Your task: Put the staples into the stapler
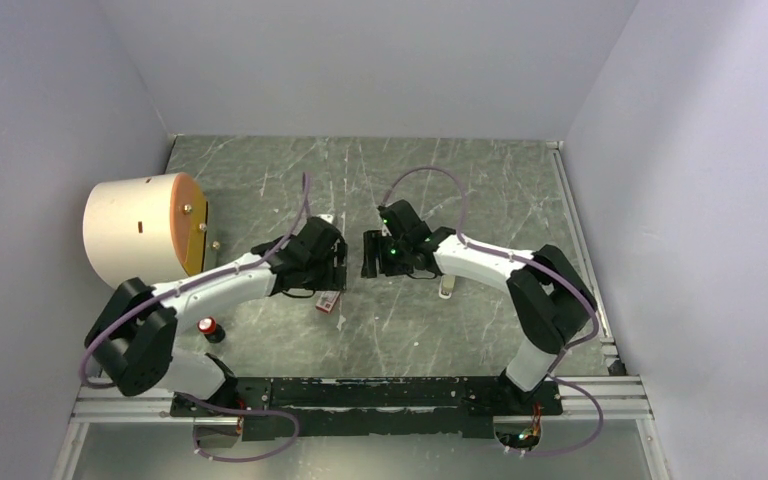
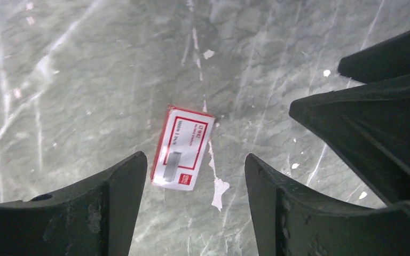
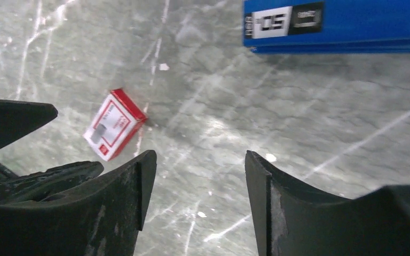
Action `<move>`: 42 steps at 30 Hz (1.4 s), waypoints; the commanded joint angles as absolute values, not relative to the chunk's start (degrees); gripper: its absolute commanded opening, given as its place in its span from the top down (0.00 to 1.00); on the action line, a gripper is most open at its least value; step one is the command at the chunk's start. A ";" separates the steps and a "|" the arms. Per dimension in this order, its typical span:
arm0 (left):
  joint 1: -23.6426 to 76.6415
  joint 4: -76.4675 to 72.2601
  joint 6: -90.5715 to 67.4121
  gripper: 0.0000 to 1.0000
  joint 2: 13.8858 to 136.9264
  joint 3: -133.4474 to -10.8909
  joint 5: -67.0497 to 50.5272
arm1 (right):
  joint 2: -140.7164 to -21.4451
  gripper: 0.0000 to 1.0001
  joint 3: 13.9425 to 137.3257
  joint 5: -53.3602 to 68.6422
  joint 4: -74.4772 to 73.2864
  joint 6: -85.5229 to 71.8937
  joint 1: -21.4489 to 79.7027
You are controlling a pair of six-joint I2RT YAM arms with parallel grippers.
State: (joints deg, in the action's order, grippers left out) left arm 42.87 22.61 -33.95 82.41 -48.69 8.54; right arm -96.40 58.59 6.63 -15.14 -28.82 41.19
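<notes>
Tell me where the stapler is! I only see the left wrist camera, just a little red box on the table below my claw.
Observer: The right wrist camera shows the blue stapler lying on the table beyond the right claw.
Operator: Is that claw holding something?
Observer: No, it's open and empty.
Operator: Anything else around?
Observer: From the top camera, a small red-capped cylinder sits on the table beside the left arm.

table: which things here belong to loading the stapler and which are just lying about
For the job:
red staple box
blue stapler

Just lying about:
red-capped cylinder
pale bar
big beige drum
</notes>
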 commanded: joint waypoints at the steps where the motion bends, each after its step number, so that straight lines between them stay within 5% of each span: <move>1: 43.09 27.95 -41.57 0.28 76.55 -46.61 15.21 | -99.00 0.37 60.16 10.35 -9.36 -34.15 43.50; 10: 43.04 27.54 -52.57 0.28 64.34 -38.85 19.60 | -108.94 0.48 67.63 11.62 -7.10 -38.14 46.79; 20: 43.05 22.67 -58.24 0.53 58.04 -31.35 23.29 | -115.85 0.52 76.25 6.51 -9.38 -37.82 50.74; 32: 43.05 15.92 -53.28 0.43 54.94 -23.80 17.37 | -120.41 0.49 82.07 8.78 -15.71 -40.26 52.95; 42: 43.05 12.61 -55.10 0.65 56.42 -21.43 16.30 | -115.28 0.62 77.34 5.04 -22.77 -37.73 52.92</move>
